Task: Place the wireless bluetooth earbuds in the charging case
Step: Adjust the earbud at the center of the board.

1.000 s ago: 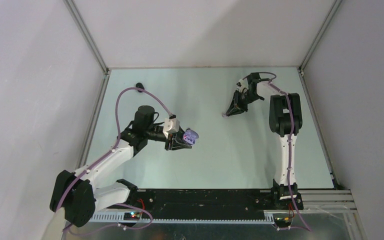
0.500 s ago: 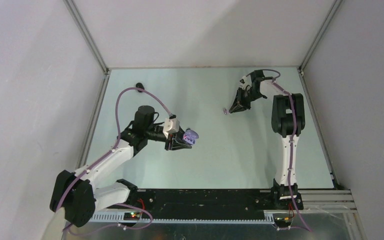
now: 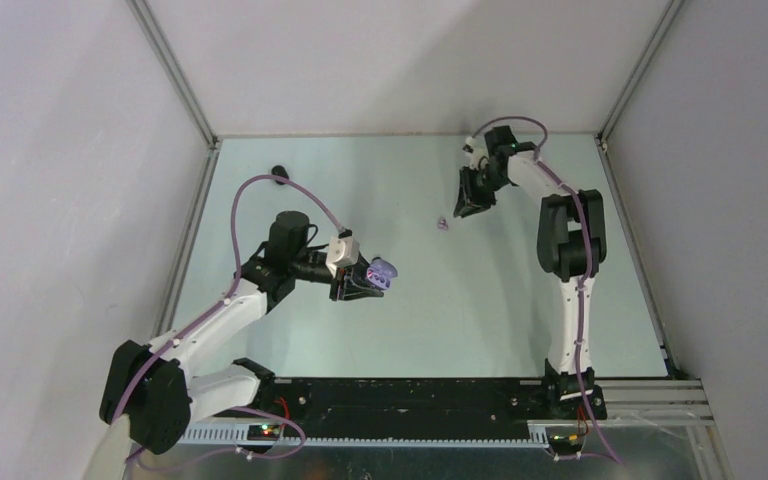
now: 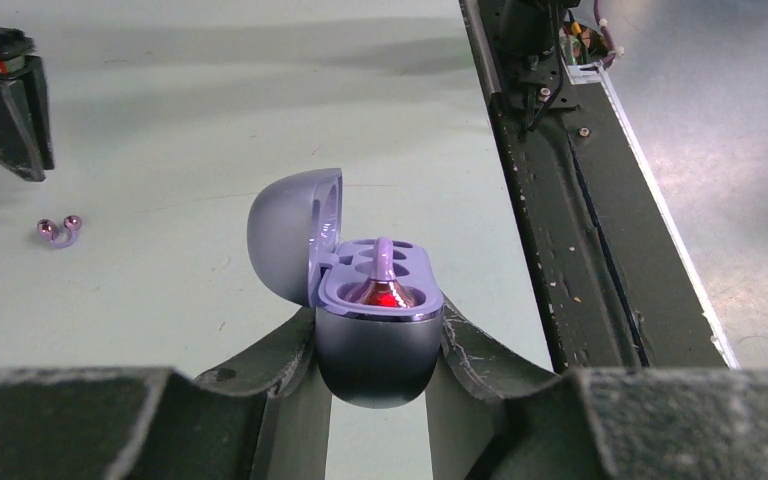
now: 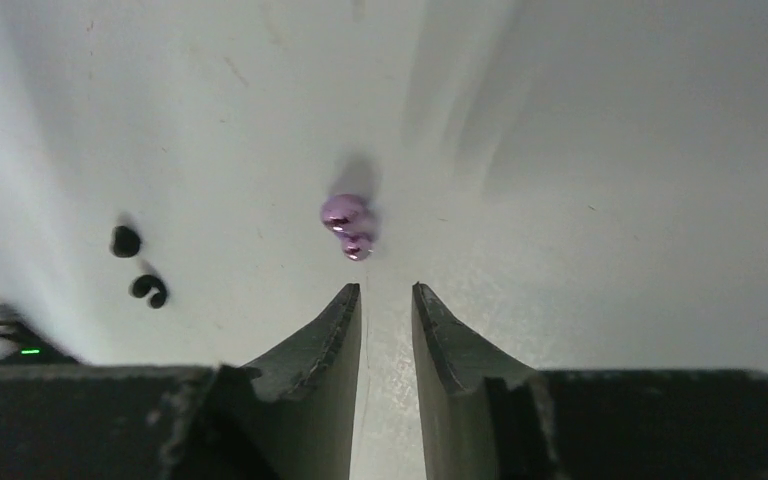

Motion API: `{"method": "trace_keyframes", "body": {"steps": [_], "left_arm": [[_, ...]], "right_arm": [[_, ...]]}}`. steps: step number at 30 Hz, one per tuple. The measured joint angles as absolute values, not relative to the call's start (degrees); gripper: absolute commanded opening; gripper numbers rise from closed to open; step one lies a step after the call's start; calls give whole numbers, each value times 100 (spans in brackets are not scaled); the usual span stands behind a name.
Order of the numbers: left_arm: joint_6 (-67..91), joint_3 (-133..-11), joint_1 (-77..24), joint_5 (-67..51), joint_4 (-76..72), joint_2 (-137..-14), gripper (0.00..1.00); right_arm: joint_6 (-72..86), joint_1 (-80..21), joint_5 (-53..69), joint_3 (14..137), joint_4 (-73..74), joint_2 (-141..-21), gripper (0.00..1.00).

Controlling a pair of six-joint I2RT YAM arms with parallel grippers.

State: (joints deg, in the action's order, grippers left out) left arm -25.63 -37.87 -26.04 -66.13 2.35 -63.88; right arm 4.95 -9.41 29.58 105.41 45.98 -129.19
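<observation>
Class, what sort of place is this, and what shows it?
Probably a robotics test cell: a left arm and right arm bolted at a pale table, enclosed by plain grey walls.

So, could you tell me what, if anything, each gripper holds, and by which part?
The left gripper clamps the open purple charging case by the sides of its lower body. The right gripper holds nothing; a purple earbud lies ahead of it.
</observation>
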Motion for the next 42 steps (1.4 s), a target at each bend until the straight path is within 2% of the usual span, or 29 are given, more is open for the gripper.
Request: {"method": "trace_keyframes", "body": {"steps": [9,18,23,32,42], "left_arm": [[-2617,-3787,-2604,-6608,316,-6388,0],[-2663,-3787,-2604,-6593,379,-6386,0],[-2685,-3787,-2604,-6593,384,-6386,0],[-2705,-3787,-2604,-6593,401,-6377,0],[-2705,-3787,-2604,-6593,401,-6361,0]], "right_arm": [[-871,-2189,1629,11253,4641,-12449,29],[-1022,-2250,1214,12387,4873,-13408,26],[-1055,-2241,1160,12346,5122,-13828,25],[-1234,-2239,1162,12025,5264,-13839,23],[-1358,-2108,1188,11262,5315,-13404,22]]}}
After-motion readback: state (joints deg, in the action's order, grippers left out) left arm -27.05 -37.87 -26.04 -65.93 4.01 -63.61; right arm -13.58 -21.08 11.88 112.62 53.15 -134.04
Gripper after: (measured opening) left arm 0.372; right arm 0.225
